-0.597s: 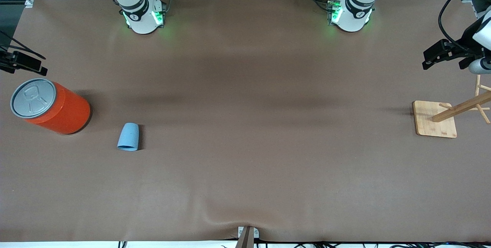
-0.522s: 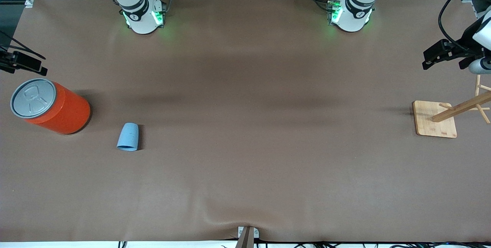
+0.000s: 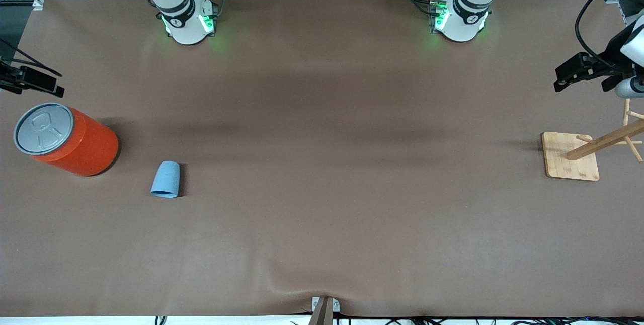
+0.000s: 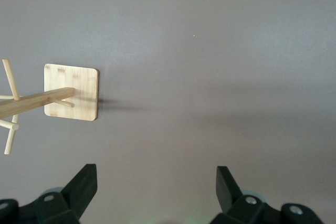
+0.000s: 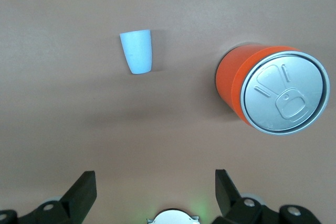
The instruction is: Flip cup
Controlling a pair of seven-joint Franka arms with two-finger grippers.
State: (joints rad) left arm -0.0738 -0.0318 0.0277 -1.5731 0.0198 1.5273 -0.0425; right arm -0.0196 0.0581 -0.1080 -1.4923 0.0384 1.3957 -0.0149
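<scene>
The cup [image 3: 165, 179] is small, light blue and tapered. It appears to lie on its side on the brown table, wide mouth toward the front camera, beside the orange can. In the right wrist view the cup [image 5: 136, 52] is well clear of my right gripper [image 5: 155, 179], which is open and empty. That right gripper [image 3: 37, 83] hangs over the table's edge at the right arm's end, by the can. My left gripper [image 4: 156, 174] is open and empty too. The left gripper [image 3: 571, 74] hovers over the left arm's end, near the wooden rack.
A large orange can [image 3: 70, 140] with a grey pull-tab lid stands upright at the right arm's end. A wooden peg rack on a square bamboo base [image 3: 571, 158] stands at the left arm's end. The brown table cloth [image 3: 327, 164] stretches between them.
The cup has shifted a touch toward the can. The right gripper has edged slightly away from the front camera. The left arm has not moved.
</scene>
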